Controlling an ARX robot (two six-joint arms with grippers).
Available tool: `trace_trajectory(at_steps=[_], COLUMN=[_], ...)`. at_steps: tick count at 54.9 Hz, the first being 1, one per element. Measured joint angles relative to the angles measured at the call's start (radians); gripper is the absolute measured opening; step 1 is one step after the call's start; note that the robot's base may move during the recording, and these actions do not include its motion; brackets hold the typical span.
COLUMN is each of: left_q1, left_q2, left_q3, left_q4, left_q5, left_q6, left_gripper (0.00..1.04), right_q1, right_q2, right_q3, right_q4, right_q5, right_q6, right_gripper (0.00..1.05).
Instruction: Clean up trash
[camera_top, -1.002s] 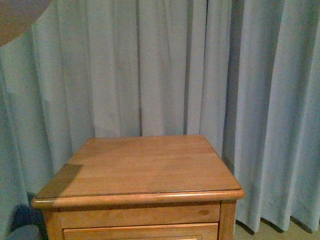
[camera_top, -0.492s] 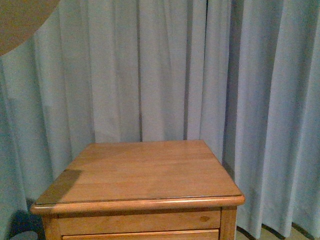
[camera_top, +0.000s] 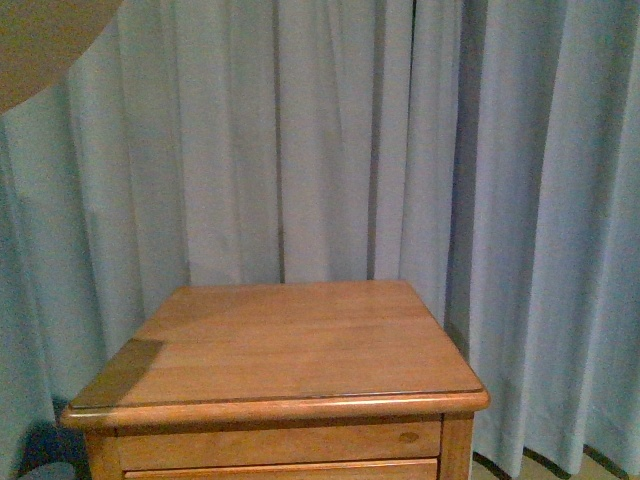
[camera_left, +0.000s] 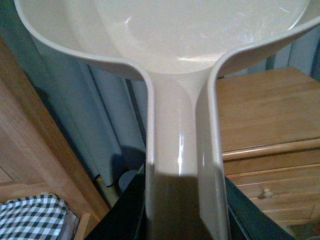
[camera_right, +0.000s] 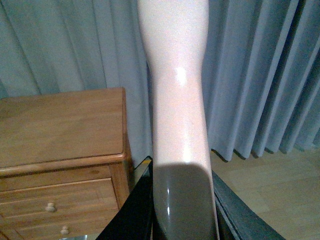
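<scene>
In the left wrist view my left gripper (camera_left: 182, 220) is shut on the handle of a cream dustpan (camera_left: 180, 35), whose scoop fills the upper part of that picture and looks bare inside. In the right wrist view my right gripper (camera_right: 182, 215) is shut on a pale pink brush handle (camera_right: 177, 90) that runs straight away from the jaws; its bristles are out of view. The trash partly shows as a grey rounded shape at the front view's bottom left and behind the dustpan handle in the left wrist view. A beige curved shape (camera_top: 40, 45) in the front view's top left corner could be the dustpan's edge. Neither gripper shows in the front view.
A wooden nightstand (camera_top: 280, 345) with drawers stands straight ahead, against grey-blue curtains (camera_top: 330, 140). It also shows in both wrist views (camera_left: 265, 110) (camera_right: 60, 125). A black-and-white checked cloth (camera_left: 32, 217) lies low beside another wooden panel (camera_left: 30, 130). Light wood floor (camera_right: 270, 185) lies right of the nightstand.
The nightstand has slid slightly lower in the front view and the beige shape in the corner has grown a little; over the last half second almost nothing moved.
</scene>
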Motion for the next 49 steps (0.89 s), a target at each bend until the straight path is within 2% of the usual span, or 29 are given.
trace_trajectory(at_steps=[49], left_q1=[0.002], left_q2=[0.004], left_q3=[-0.003], left_q4=[-0.001], left_q5=[0.001], left_q6=[-0.002], left_gripper=[0.27], right_q1=[0.004], right_q2=[0.002], right_q3=[0.002], right_q4=[-0.001], right_q5=[-0.002], right_q6=[0.004], right_gripper=[0.21])
